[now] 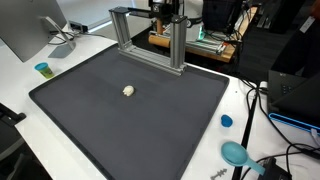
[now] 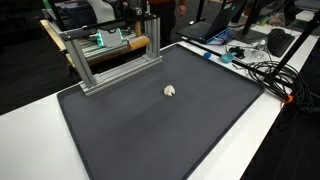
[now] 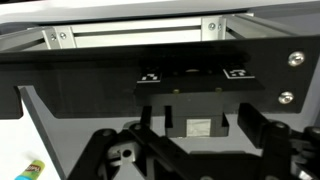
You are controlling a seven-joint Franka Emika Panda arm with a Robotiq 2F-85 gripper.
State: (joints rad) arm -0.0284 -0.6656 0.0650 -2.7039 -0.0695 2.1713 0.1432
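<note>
Currently: approach phase, nothing in contact as far as the frames show.

Your largest surface is the dark mat (image 1: 130, 135), which covers most of the white table (image 1: 20, 95). At the mat's far edge stands the aluminium frame (image 1: 180, 45), upright, with two posts and a top bar. It shows the same way in both exterior views (image 2: 77, 62).

Your gripper (image 3: 197, 150) hangs high up by that frame. In an exterior view the arm (image 1: 166, 10) is only a dark shape behind the top bar. The wrist view looks past the fingers onto the frame's rail (image 3: 130, 35) and black plates beneath it.

Claw state: both fingers sit dark at the bottom of the wrist view and I see a black block with a pale square between them. Released, not clenched.

Judgement: the frame is the nearest thing, near but apart from the claw.

A small white lump (image 1: 128, 91) lies near the mat's middle, well apart from frame and gripper. A blue cap (image 1: 226, 121) sits just off the mat's edge.

Next move, as I judge it: any descent calls for clearing the top bar first, and for checking your jaw gap before contact.
</note>
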